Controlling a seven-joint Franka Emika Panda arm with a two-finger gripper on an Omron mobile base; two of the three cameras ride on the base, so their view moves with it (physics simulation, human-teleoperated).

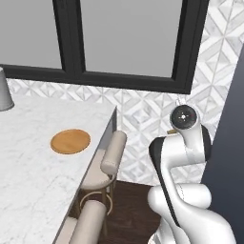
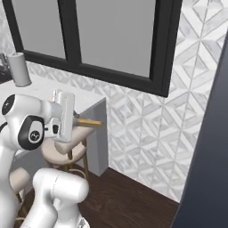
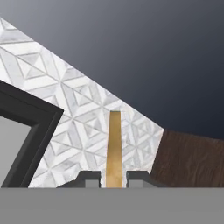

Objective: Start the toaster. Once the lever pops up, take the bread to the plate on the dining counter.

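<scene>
Gripper (image 3: pixel 114 178) clamped on bread (image 3: pixel 114 144), slice edge-on between the fingers, held out in the air beside counter (image 1: pixel 28 186) corner, above stools (image 1: pixel 106 164). Farther left, plate (image 1: pixel 70 141) bare on counter; beyond, patterned wall (image 1: pixel 143 114) and window (image 1: pixel 124 38).

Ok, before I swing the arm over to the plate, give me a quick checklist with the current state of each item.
1. Bread in the gripper: ok, the slice sits edge-on between the two fingertips, also visible sticking out in the right base view.
2. Plate in sight: ok, on the dining counter.
3. Plate free of other items: ok.
4. Gripper over the plate: not ok, it is off the counter's end, pointing at the tiled wall.
5. Stools at the counter edge below the path: cannot tell the clearance.
6. Grey cylinder on the counter: ok, well away from the plate.
</scene>
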